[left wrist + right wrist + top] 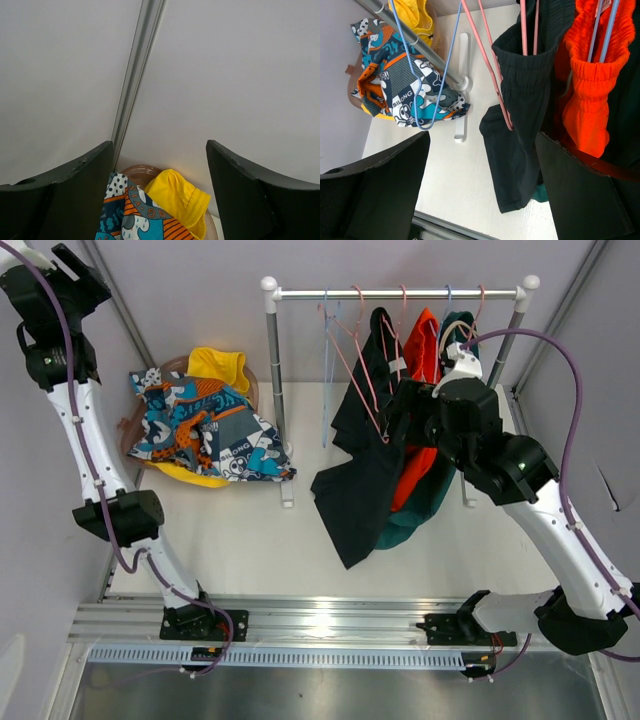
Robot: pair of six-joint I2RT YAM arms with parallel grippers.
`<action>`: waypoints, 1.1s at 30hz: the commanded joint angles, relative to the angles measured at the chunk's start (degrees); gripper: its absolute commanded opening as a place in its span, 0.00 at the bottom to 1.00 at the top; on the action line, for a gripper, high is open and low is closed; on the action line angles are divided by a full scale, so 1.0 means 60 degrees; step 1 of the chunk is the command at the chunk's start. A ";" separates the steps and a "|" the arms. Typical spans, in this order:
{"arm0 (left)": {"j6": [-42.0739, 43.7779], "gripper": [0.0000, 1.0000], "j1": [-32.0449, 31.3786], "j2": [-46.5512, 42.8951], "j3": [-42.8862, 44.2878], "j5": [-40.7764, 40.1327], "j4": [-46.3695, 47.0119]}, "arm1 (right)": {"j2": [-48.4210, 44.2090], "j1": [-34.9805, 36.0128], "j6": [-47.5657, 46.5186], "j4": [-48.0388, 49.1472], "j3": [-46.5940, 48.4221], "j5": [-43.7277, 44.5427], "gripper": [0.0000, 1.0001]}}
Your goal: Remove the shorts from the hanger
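The black shorts (360,480) hang skewed from a pink hanger (365,390) on the rack rail (400,292), one leg down on the table. The orange-red shorts (422,355) and the teal shorts (420,515) hang behind them. My right gripper (402,415) is open beside the black shorts. In the right wrist view the black shorts (525,100) hang between the open fingers (482,145), close to the right one, with the orange-red shorts (590,85) beyond. The yellow shorts (218,365) and patterned shorts (205,430) lie on a brown basket (126,430). My left gripper (160,150) is open and empty high above them.
An empty blue hanger (325,370) and an empty pink hanger (340,320) hang at the rail's left end. The rack's left post (274,370) and its white foot (461,127) stand between the basket and the hanging shorts. Walls close in on both sides.
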 commanded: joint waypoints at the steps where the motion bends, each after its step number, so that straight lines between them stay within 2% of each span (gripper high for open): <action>1: -0.0688 0.80 0.0111 0.0124 0.0678 0.0548 0.0482 | 0.0153 -0.0117 -0.0284 0.0000 0.0093 0.0048 0.94; 5: -0.1022 0.81 0.0214 0.0402 0.0590 0.0739 0.1447 | 0.0270 -0.0146 -0.0299 -0.0015 0.0079 -0.0010 0.93; 9: -0.0864 0.82 0.0229 0.0958 0.0985 0.1192 0.1742 | 0.0373 -0.0219 -0.0460 -0.0088 0.0064 0.0165 0.93; 13: -0.1156 0.87 0.0243 0.1048 0.0840 0.2216 0.2225 | 0.0344 -0.0307 -0.0563 0.0043 0.0166 0.0340 0.93; 14: -0.1418 0.94 0.0214 0.1004 0.0752 0.3176 0.2299 | 0.0300 -0.0307 -0.0621 0.0145 0.0181 0.0472 0.93; 17: -0.1043 0.98 -0.0295 0.0449 0.0403 0.3158 0.1364 | 0.0168 -0.0336 -0.0826 0.0584 0.0283 0.0779 0.93; 19: -0.1053 0.99 -0.0634 -0.0020 -0.0022 0.3345 0.1419 | 0.0387 -0.0395 -0.1147 0.0847 0.0705 0.0868 0.93; 21: -0.1361 0.99 -0.1190 -0.0694 -0.1076 0.3902 0.1639 | 0.0853 -0.0570 -0.1498 0.0995 0.1043 0.1044 0.93; 22: -0.0956 0.99 -0.1453 -0.0928 -0.1254 0.3845 0.1423 | 0.1016 -0.0629 -0.1602 0.1155 0.1379 0.1030 0.93; 24: -0.0267 0.99 -0.2332 -0.1762 -0.2117 0.3070 0.0910 | 0.1526 -0.0834 -0.1879 0.1448 0.1630 0.1029 0.92; 26: 0.0672 0.99 -0.3310 -0.2973 -0.3824 0.2617 0.0907 | 0.1851 -0.1096 -0.2042 0.1654 0.1909 0.0913 0.90; 28: 0.1243 0.99 -0.4104 -0.3899 -0.5352 0.1563 0.1331 | 0.2318 -0.1302 -0.2159 0.1874 0.2099 0.0767 0.89; 29: 0.1246 0.99 -0.4470 -0.4339 -0.5850 0.1444 0.1536 | 0.2466 -0.1419 -0.2174 0.1947 0.2245 0.0606 0.88; 30: 0.0927 0.99 -0.4517 -0.5112 -0.7204 0.1471 0.1842 | 0.2772 -0.1609 -0.2160 0.2049 0.2304 0.0547 0.87; 32: 0.0559 0.99 -0.4503 -0.5790 -0.8019 0.1516 0.2035 | 0.3067 -0.1786 -0.2101 0.2050 0.2581 0.0371 0.85; 33: 0.0282 0.99 -0.4517 -0.6330 -0.8966 0.1516 0.2137 | 0.3228 -0.1888 -0.2086 0.2065 0.2670 0.0356 0.84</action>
